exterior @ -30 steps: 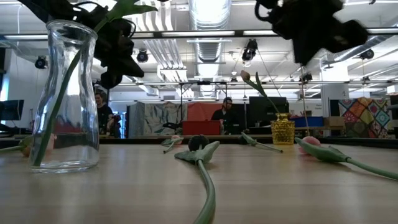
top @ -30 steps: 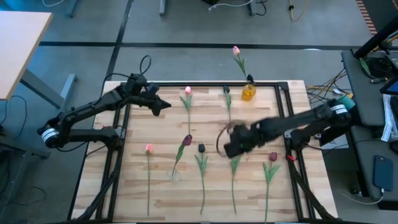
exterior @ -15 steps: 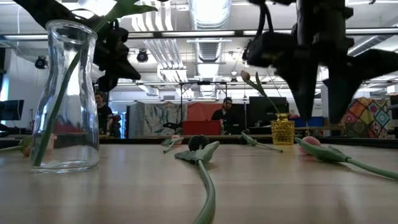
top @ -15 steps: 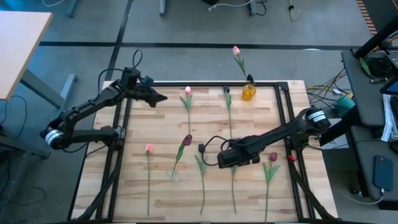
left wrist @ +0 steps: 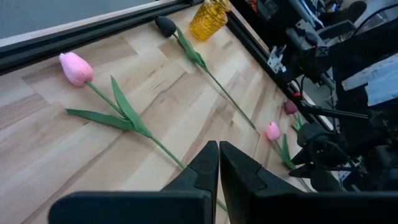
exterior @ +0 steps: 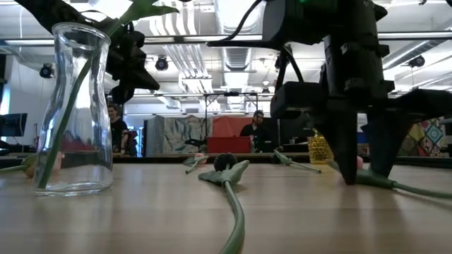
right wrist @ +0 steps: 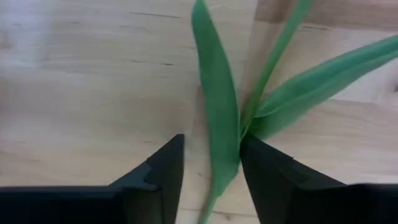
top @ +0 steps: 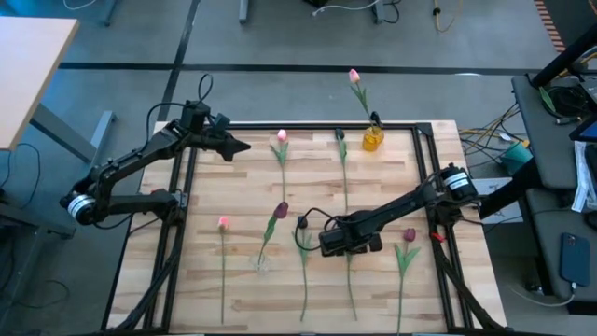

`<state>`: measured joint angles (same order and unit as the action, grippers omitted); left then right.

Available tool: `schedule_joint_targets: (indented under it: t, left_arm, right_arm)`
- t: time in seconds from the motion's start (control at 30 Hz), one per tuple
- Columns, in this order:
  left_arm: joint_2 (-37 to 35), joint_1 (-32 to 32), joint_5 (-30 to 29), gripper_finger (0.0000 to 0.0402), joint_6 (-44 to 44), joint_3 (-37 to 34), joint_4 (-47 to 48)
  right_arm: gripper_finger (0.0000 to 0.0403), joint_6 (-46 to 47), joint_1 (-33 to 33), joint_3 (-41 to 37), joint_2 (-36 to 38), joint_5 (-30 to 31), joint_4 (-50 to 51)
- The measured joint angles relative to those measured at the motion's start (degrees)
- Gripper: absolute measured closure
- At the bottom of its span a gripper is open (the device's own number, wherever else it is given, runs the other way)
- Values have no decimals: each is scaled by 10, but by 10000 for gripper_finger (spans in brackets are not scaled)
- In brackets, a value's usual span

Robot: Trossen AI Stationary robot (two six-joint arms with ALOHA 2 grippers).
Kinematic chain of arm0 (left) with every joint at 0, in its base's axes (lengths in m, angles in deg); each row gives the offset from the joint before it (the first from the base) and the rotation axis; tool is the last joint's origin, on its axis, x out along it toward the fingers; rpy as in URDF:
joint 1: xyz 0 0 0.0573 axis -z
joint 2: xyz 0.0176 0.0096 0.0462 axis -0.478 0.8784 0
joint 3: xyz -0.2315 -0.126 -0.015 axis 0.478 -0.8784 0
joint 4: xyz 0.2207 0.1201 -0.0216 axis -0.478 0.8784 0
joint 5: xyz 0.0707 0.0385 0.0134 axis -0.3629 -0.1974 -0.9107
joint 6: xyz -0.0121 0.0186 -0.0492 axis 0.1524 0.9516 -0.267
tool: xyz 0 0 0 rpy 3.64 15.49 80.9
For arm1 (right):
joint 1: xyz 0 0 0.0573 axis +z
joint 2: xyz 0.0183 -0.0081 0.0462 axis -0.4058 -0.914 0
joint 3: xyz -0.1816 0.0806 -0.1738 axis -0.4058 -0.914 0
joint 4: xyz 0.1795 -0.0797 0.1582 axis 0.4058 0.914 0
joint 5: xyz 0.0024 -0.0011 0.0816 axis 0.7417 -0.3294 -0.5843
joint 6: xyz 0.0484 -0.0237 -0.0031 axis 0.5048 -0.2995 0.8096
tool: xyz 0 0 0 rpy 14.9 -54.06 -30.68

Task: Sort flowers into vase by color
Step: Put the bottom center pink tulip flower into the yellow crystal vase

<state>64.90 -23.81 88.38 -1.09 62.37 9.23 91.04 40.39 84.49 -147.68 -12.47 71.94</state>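
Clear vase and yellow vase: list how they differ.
The clear vase is plain, tall, see-through glass; the yellow vase is small, amber and textured. The clear vase stands near the table's front, between laid tulips, and the yellow vase stands at the far edge. The clear vase holds a dark maroon tulip; the yellow vase holds a pink tulip. Both stand upright with one leaning stem each.

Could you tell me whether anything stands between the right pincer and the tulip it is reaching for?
Nothing visible does: the right pincer is open, its fingers either side of the tulip's stem and leaves on the table.
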Motion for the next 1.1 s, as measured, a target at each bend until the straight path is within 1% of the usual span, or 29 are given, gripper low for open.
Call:
schedule_joint_targets:
  t: [0.1, 0.23, 0.33, 0.4, 0.5, 0.57, 0.67, 0.77, 0.8, 0.93, 1.1]
  left_arm:
    - [0, 0, 0, 401, 0, 0, 0]
    - [0, 0, 0, 402, 0, 0, 0]
    - [0, 0, 0, 401, 0, 0, -1]
    - [0, 0, 0, 402, 0, 0, -6]
    - [0, -1, -3, 402, -2, 0, -18]
    - [0, -2, -10, 402, -5, 0, -25]
    - [0, -3, -35, 402, -16, 0, -26]
    - [0, -3, -39, 402, -49, 0, -25]
    - [0, -3, -39, 402, -53, 0, -25]
    - [0, -4, -41, 401, -49, 0, -25]
    - [0, -5, -36, 402, -35, 0, -25]
  right_arm:
    - [305, -5, -3, 0, 9, 4, 0]
    - [377, -26, -10, 5, 51, 53, -7]
    - [388, -43, -24, 6, 96, 106, -3]
    - [390, -77, -36, 6, 127, 154, 4]
    - [390, -164, -70, 6, 183, 233, 14]
    - [390, -224, -105, 6, 218, 257, 21]
    - [390, -266, -154, 5, 263, 245, 28]
    - [390, -272, -170, 5, 293, 190, 38]
    - [390, -270, -167, 5, 298, 178, 41]
    - [390, -233, -124, 4, 288, 170, 42]
    - [383, -156, -59, 4, 237, 155, 25]
